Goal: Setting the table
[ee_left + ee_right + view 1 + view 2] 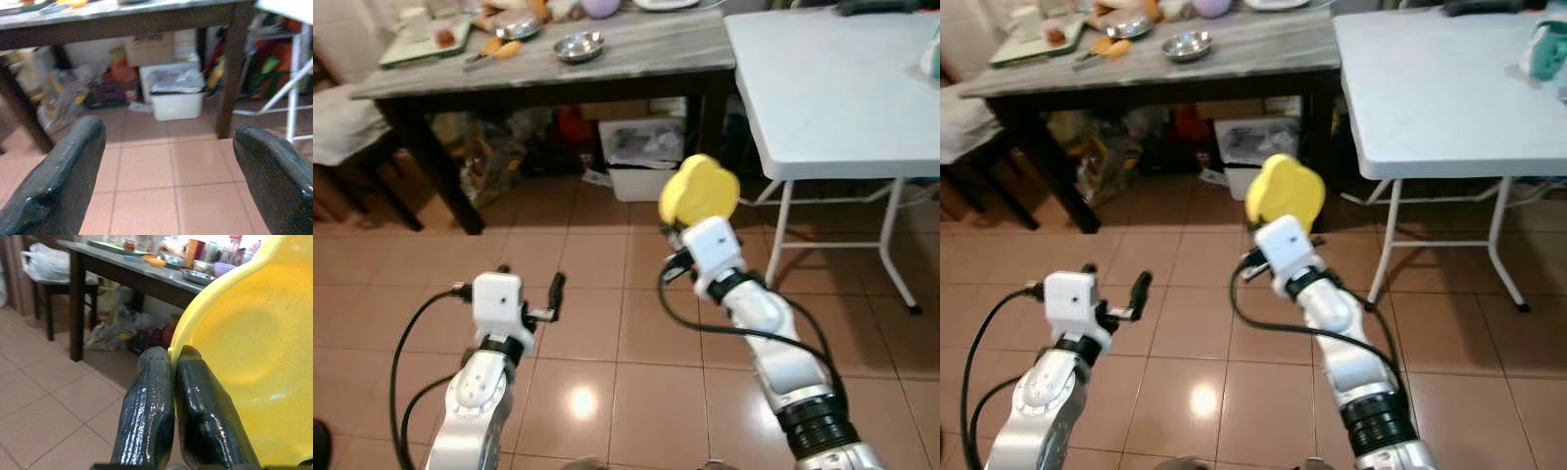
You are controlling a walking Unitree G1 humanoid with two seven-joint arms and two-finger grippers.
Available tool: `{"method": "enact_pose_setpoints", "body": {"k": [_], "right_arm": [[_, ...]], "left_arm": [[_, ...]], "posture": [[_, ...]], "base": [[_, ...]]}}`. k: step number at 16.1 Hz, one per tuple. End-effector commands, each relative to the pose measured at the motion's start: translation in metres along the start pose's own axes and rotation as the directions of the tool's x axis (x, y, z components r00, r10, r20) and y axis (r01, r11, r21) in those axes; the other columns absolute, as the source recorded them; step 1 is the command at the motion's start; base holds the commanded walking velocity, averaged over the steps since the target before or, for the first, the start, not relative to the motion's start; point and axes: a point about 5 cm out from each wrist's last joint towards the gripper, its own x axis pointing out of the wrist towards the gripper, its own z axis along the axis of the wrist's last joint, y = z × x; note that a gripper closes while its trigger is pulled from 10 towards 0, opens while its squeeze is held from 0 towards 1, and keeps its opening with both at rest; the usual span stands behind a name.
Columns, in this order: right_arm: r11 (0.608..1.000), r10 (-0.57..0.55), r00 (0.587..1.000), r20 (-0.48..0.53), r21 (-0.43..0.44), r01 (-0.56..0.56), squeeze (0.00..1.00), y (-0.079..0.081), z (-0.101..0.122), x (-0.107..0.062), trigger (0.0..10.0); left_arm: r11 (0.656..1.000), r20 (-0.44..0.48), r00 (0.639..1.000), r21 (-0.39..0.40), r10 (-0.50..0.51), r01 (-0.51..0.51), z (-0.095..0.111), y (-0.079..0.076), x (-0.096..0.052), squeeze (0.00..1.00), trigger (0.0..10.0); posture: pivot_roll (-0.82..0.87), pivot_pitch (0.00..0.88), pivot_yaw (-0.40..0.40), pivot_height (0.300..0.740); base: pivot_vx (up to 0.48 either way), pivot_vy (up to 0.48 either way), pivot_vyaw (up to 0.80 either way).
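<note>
A white folding tabletop (832, 88) stands ahead on the robot's right, butted against a longer grey marble-patterned tabletop (636, 54) on dark legs that carries a steel bowl (578, 45), a green tray (423, 43) and other kitchen things too small to name; beneath it sit a white storage bin (644, 157) and assorted clutter on the terracotta floor tiles (597, 323). The robot's right gripper (172, 369) is raised in front of it, jaws pinched tight on the rim of a yellow plastic plate (700, 189), which is carried nearly on edge in the air over the floor, short of both tables and a little above the white tabletop's height. The left gripper (168, 161) rides low beside it, jaws spread wide and empty. The plate looks bound for the white tabletop, and the carrying step seems well short of done. Doing it well would mean closing in on the table first, keeping the plate clear of the near edge, then turning the wrist so the plate comes level before the jaws release; a thin rim grip on light plastic could slip or swing if the arm moves briskly.
</note>
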Motion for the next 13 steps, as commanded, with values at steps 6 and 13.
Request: {"method": "enact_pose_setpoints", "body": {"k": [6,13], "right_arm": [[1.0,0.027,0.999,0.04,-0.002,-0.027,0.0,0.0083,0.0092,0.006,10.0],[1.0,0.027,0.999,0.045,-0.006,-0.026,0.0,0.0081,0.0108,0.0072,10.0]], "left_arm": [[1.0,0.015,1.0,-0.014,-0.008,0.009,0.0015,0.0079,-0.0048,0.0,10.0],[0.999,0.017,1.0,-0.024,-0.025,0.025,0.0008,0.0055,-0.0057,0.0,10.0]], "posture": [[-0.07,0.124,0.122,0.74],[-0.07,0.123,0.121,0.74]], "base": [[0.249,0.0,0.0],[0.403,0.0,0.0]]}}
